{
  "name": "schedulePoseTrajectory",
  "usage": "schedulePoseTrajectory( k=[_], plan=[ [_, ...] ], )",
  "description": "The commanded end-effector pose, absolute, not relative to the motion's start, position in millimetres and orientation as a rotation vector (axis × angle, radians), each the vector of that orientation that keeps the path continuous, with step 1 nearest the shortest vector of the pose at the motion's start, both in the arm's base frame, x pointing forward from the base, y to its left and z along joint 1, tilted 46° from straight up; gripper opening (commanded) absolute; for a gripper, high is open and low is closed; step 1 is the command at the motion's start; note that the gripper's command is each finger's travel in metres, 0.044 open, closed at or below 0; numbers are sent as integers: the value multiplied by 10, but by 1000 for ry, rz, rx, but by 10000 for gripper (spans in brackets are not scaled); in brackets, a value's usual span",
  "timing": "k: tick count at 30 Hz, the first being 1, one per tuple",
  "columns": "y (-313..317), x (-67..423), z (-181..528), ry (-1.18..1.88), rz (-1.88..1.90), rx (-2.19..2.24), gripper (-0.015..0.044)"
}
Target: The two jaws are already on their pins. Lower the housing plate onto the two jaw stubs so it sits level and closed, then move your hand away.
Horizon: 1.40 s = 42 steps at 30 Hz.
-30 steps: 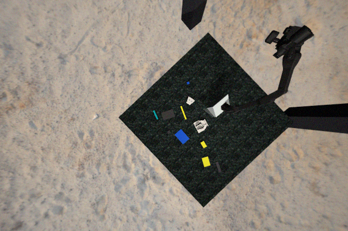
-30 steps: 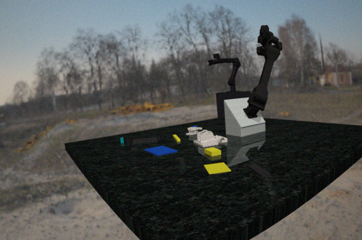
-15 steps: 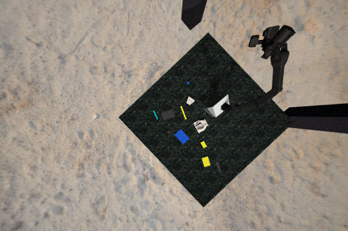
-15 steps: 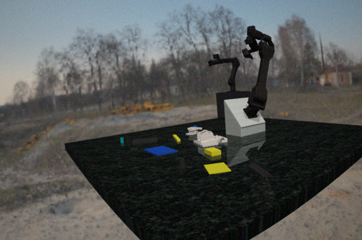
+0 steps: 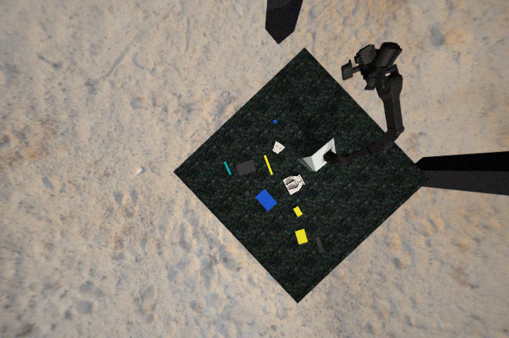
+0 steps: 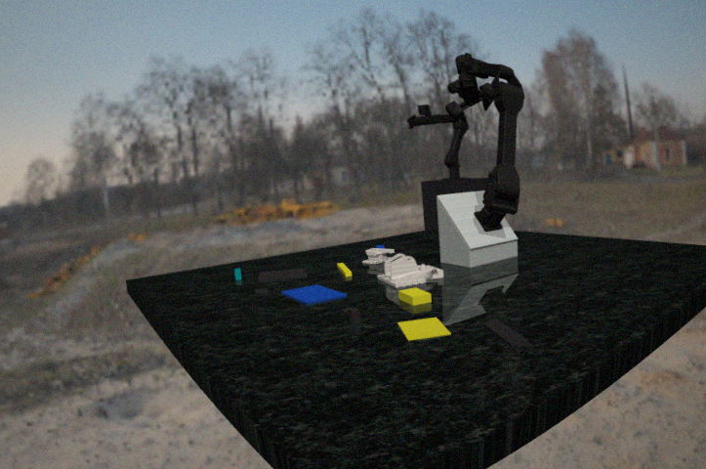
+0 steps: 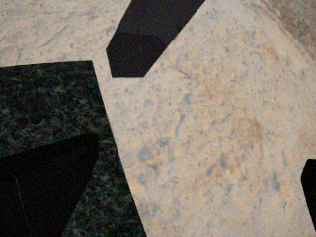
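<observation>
The gripper (image 5: pixel 367 71) (image 6: pixel 470 93) (image 7: pixel 207 160) is shown raised, its fingers open and wide apart with nothing between them. In the top view they appear outside the upper-right edge of the dark table (image 5: pixel 334 255) (image 6: pixel 337 398) (image 7: pixel 49 104); in the wrist view, bare ground fills most of the gap between them, and a table corner shows behind the finger at the picture's left. The task's pale parts rest on the table, lower than the fingers and well apart from them. The smaller pale piece (image 5: pixel 277 147) (image 6: pixel 378 254), with two small round marks on its face, is the nearer in the top view; the larger pale piece (image 5: pixel 293 184) (image 6: pixel 408 272), with raised curved ridges, lies farther from the fingers. Which of the two is the housing plate cannot be told with certainty. They lie apart, so neither rests on the other. The grey-white wedge (image 5: pixel 316 160) (image 6: pixel 454 240) bearing the arm (image 5: pixel 392 105) (image 6: pixel 508 130) stands on the table below the fingers, nearer to them in the top view than either pale piece. Farther from the fingers than the smaller piece lie the yellow bar (image 5: pixel 267 165) (image 6: pixel 344 270) and, beyond the bar, the blue plate (image 5: pixel 265 200) (image 6: pixel 313 294), both flat on the table.
</observation>
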<state>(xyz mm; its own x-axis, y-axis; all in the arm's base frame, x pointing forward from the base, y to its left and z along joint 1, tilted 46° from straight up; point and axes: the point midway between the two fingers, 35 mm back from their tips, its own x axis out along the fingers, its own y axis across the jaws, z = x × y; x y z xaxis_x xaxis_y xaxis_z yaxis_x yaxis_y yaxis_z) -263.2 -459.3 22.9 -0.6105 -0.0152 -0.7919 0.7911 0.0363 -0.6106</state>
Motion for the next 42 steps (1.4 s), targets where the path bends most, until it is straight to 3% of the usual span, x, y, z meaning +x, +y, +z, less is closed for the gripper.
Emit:
schedulePoseTrajectory(
  k=[1,26,42],
  plan=[
    [-4624,-2378,61,1709,-1513,778,440],
    [-4534,-806,-727,1751,-798,638,440],
    [-4190,-113,-1017,1783,-486,593,440]
  ],
)
